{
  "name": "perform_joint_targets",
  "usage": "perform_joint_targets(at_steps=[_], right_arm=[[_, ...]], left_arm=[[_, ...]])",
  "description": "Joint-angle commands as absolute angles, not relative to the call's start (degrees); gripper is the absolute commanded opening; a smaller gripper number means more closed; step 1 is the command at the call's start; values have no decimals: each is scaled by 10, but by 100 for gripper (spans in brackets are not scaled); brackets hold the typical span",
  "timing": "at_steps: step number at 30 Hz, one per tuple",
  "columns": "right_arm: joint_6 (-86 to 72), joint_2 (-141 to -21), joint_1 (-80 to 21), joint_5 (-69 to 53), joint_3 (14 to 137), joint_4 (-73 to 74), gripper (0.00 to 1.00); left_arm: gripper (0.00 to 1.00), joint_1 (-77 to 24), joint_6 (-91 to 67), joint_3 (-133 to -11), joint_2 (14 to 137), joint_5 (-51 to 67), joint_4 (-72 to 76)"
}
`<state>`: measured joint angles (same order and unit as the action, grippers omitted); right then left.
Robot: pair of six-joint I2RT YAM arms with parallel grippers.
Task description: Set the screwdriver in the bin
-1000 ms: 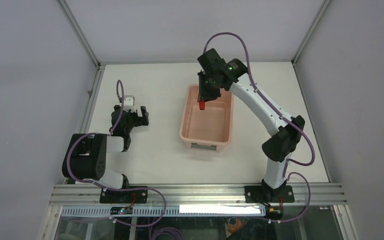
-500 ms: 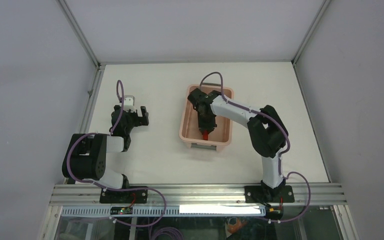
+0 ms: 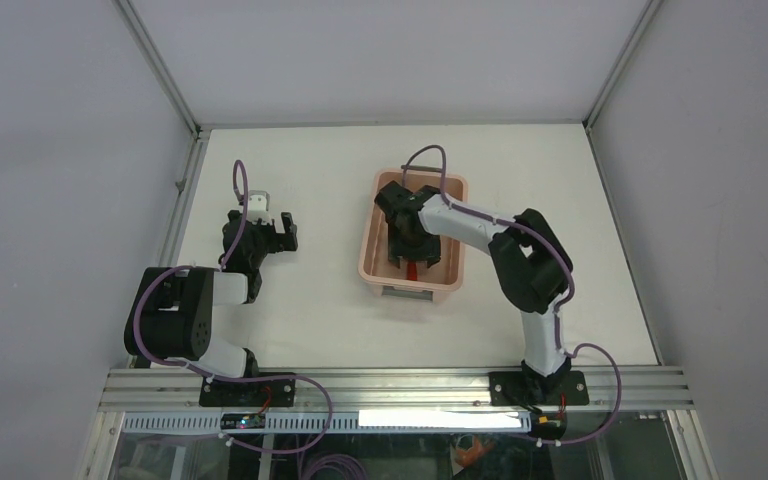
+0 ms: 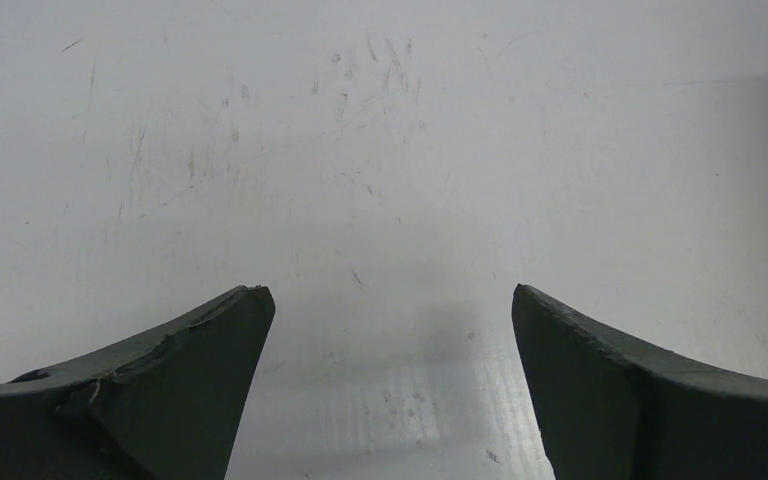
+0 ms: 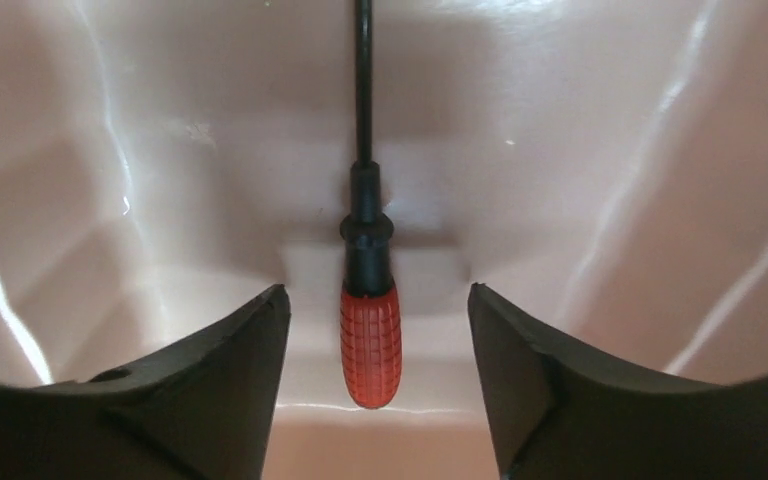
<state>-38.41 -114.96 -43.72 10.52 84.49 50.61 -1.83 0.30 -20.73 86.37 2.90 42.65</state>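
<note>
right gripper (image 5: 376, 292): jaws apart, with a clear gap on each side of the screwdriver (image 5: 370, 345) and neither finger touching it. the screwdriver lies on the floor of the bin (image 5: 110, 150), red handle nearest the wrist camera, black shaft pointing away. in the top view the right arm reaches down inside the bin, toward its near end. left gripper (image 4: 390, 300): jaws apart, nothing between them, over the scratched white table (image 4: 360, 150), well apart from the bin.

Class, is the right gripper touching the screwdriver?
Apart. Right wrist view: bare bin shows either side of the screwdriver, between it and the right gripper.
</note>
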Motion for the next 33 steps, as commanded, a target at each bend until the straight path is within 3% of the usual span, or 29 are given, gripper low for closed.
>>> perform_joint_targets(at_steps=[1, 3, 5, 6, 17, 26, 33], right_arm=[[-385, -1075, -445, 159, 874, 529, 72], [-376, -1049, -450, 176, 897, 548, 82], [-361, -1016, -452, 180, 912, 558, 97], [-350, -1001, -452, 178, 916, 557, 99], [-206, -777, -408, 158, 904, 519, 99], [-133, -562, -199, 64, 609, 365, 99], [-175, -486, -143, 84, 410, 249, 99]], left_arm=[[99, -20, -7, -220, 864, 26, 462], [99, -20, -7, -219, 864, 26, 462], [99, -20, -7, -220, 864, 26, 461], [99, -20, -7, -220, 863, 26, 461], [99, -20, -7, -220, 863, 26, 461], [99, -20, -7, -220, 863, 26, 461], [99, -20, -7, -220, 863, 26, 461]])
